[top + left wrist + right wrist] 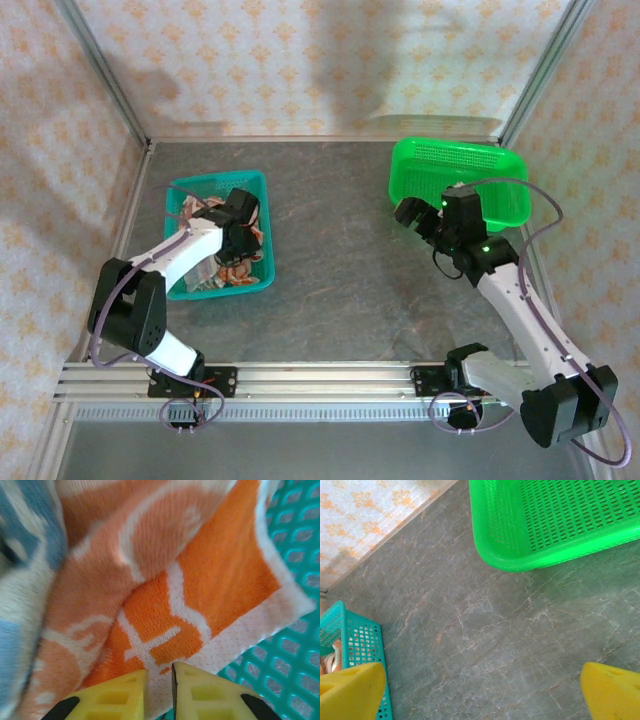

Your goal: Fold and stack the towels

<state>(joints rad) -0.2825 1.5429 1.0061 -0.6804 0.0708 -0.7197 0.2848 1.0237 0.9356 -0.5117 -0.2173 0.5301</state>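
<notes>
From the top camera, the teal basket (215, 179) sits on the left of the grey worktop (330, 260), and the towels (238, 268) lie bunched inside it, orange and white. The left gripper (240, 238) reaches down into this basket, right over the cloth. On the right stands a green basket (500, 160), well apart from the teal one. The right gripper (412, 218) hangs just beside its near left corner.

From the left wrist camera, an orange towel (225, 570) with white figures and a white hem lies on the teal basket's mesh (295, 665). A cream and blue cloth (30, 525) lies blurred at the left. The left gripper (172, 677) is at the hem, its yellow fingers (125, 695) drawn close with a thin slit left. Whether they have caught the cloth I cannot tell.

From the right wrist camera, the right gripper (482, 690) is released, its fingers (355, 685) spread wide above bare worktop (485, 630). The green basket (520, 555) is at the top and a corner of the teal basket (365, 640) at the lower left.
</notes>
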